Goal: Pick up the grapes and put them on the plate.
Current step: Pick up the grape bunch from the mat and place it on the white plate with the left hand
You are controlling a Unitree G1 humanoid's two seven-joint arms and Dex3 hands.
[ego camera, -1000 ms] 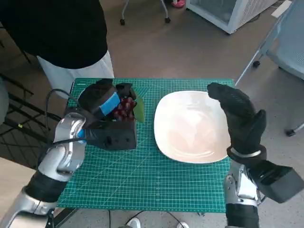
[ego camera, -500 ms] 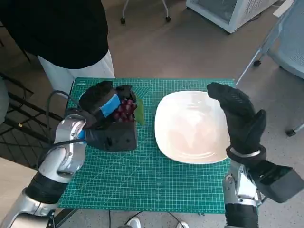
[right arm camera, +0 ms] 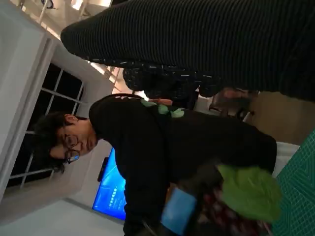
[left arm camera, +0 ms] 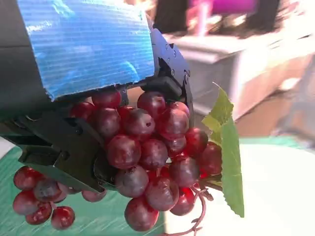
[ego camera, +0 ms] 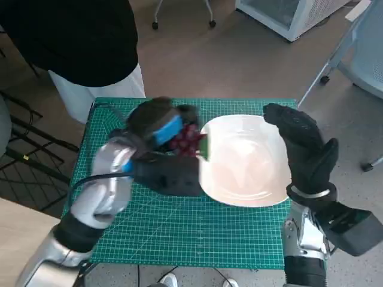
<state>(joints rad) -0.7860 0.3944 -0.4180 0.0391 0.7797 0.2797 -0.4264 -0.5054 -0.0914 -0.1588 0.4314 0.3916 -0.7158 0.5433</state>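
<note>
While the left hand (ego camera: 157, 128) clutches the grapes (ego camera: 187, 140) aloft at the plate's (ego camera: 251, 179) left rim, part of the bunch dangles outside the fingers (left arm camera: 74, 152); letting go early could drop it onto the mat (ego camera: 179, 233); the right hand (ego camera: 302, 146) hovers empty, fingers apart.

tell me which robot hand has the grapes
The left robot hand, the one with blue tape, holds the grapes at the plate's edge; the gloved right robot hand holds nothing.

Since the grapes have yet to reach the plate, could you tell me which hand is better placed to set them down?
The left hand: it already holds the grapes at the left edge of the plate. The right hand hovers over the plate's far side, holding nothing.
</note>
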